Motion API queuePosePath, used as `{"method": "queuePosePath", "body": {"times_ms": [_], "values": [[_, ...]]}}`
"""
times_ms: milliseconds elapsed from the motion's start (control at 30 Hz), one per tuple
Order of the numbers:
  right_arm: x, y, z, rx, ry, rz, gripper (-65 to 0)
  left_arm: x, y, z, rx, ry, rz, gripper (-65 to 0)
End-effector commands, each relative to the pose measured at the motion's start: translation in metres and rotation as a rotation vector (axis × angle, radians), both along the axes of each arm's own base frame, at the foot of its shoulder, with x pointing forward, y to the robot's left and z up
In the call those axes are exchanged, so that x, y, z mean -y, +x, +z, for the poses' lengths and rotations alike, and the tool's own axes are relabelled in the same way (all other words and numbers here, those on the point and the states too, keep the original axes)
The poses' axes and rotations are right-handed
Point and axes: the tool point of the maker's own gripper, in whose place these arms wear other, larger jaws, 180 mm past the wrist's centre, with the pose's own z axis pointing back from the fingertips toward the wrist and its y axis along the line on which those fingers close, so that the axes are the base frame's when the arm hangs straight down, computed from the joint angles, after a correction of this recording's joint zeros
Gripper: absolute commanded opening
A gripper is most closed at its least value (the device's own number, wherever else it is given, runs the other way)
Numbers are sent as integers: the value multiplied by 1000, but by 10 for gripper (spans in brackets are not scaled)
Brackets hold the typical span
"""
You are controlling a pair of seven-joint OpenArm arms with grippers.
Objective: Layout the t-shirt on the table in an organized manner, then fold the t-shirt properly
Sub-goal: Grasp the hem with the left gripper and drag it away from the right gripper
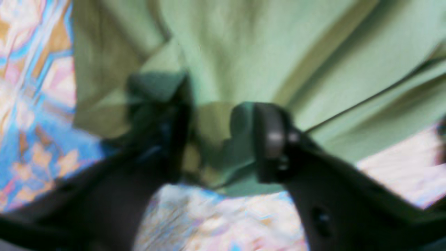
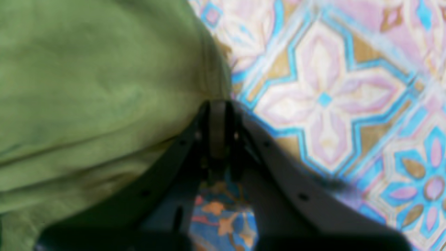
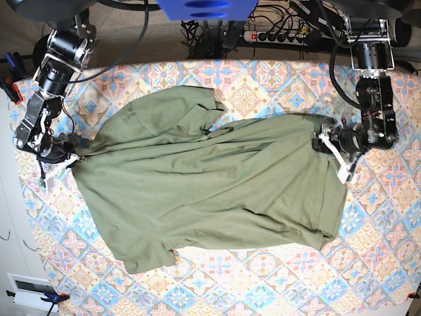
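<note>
T-shirt (image 3: 204,191) spread across the table (image 3: 263,283). Right gripper (image 2: 217,104) pinches one edge to keep it taut; left gripper (image 1: 219,139), jaws parted, straddles the opposite edge.

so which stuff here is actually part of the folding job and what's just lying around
Part of the job:
- t-shirt, spread out but rumpled
- table under it
- left gripper, jaws apart at the shirt's edge
- right gripper, shut on the shirt's edge

Just lying about:
- power strip and cables beside the table
</note>
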Motion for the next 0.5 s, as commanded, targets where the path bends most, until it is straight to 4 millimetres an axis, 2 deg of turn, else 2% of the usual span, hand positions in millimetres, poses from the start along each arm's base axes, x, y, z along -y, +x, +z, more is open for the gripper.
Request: {"method": "queuePosePath", "body": {"times_ms": [0,100,167,400,467], "values": [[12,15,21,61,-26,-7,-638,-14,14,23,73,-9,37,-286],[12,15,21,61,-26,-7,-638,-23,33,46,149,-58,89,-236],[12,14,20,60,-26,-7,-638,-27,43,52,167,-63,104,-222],[12,14,20,60,-26,-7,-638,-34,84,45,197,-153,212,-221],[12,14,21,61,-26,-7,-638,-19,93,33,171,-165,201,-221]]}}
